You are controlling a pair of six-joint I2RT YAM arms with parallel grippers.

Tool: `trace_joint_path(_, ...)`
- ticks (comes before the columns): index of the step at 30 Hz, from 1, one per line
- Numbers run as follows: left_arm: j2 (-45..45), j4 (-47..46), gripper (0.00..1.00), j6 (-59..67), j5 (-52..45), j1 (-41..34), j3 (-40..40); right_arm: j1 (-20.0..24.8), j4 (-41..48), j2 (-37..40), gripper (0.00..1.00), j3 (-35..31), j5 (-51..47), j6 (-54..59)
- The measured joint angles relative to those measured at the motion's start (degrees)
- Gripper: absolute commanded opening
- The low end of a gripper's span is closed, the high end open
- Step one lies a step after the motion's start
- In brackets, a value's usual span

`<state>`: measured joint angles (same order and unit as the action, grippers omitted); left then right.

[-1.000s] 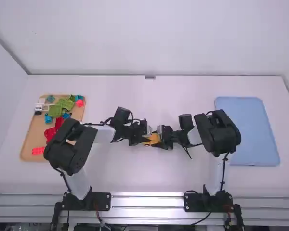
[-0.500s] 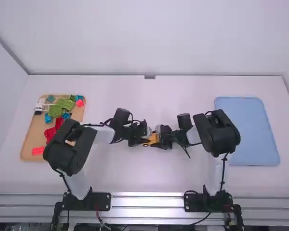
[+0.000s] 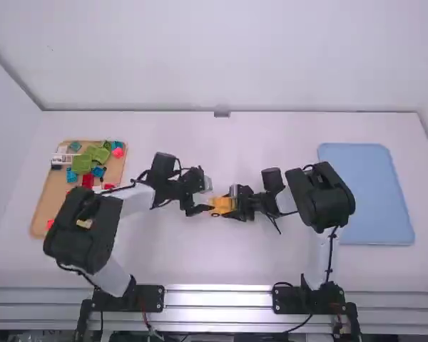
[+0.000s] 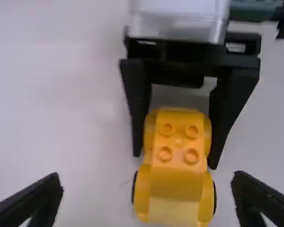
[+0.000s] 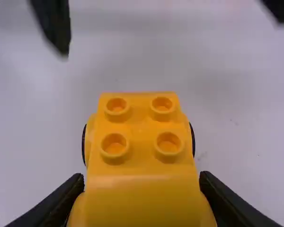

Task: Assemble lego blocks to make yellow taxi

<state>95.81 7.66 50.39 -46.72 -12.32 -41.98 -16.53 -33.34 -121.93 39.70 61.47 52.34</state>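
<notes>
Near the table's middle, my right gripper [image 3: 235, 205] is shut on the sides of a yellow car body [image 3: 218, 206] with wheels. My left gripper [image 3: 200, 200] stands just left of the car, open. In the left wrist view, its gripper [image 4: 147, 196] has its fingers wide apart, with the yellow car [image 4: 179, 163] between and beyond them, untouched. The car's top has round studs in the middle. In the right wrist view, the gripper [image 5: 142, 201] holds the yellow car [image 5: 139, 146] at both sides.
A tan tray [image 3: 50, 194] at the left holds green [image 3: 81, 164], teal [image 3: 71, 175], red [image 3: 88, 181] and white [image 3: 63, 159] pieces. A blue tray [image 3: 366, 194] lies at the right.
My left gripper has opened, let go of the car and drawn back to the left. The right gripper still holds the car and has hardly moved.
</notes>
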Motion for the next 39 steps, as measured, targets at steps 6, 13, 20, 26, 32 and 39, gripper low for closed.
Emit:
trace_joint_path(6, -8.59, -6.51, 0.99, -0.37, -0.2, 8.2, -0.02, 0.39, -4.31, 0.02, 0.34, -0.02, -1.55, -4.48)
trace_joint_path(13, -12.46, -5.62, 0.99, -6.82, 0.61, 13.6, 0.0, 6.05, -0.37, 9.4, 0.35, 0.0, -8.5, -15.74)
trace_joint_path(20, -12.46, -5.27, 0.99, -9.53, 8.59, 13.97, 0.0, 17.18, 18.4, 33.46, 0.32, -0.02, -21.33, -19.87)
trace_joint_path(26, -12.46, -5.2, 0.99, -10.16, 13.11, 13.94, 0.0, 28.15, 30.14, 47.34, 0.32, -0.02, -34.14, -23.76)
trace_joint_path(32, -12.46, -3.8, 0.99, -10.19, 19.76, 13.94, -0.02, 39.85, 33.92, 51.15, 0.34, -0.04, -46.82, -31.54)
trace_joint_path(39, -12.46, -0.42, 0.99, -14.97, 23.19, 13.94, 0.0, 50.95, 24.7, 42.25, 0.38, -0.98, -50.84, -37.68)
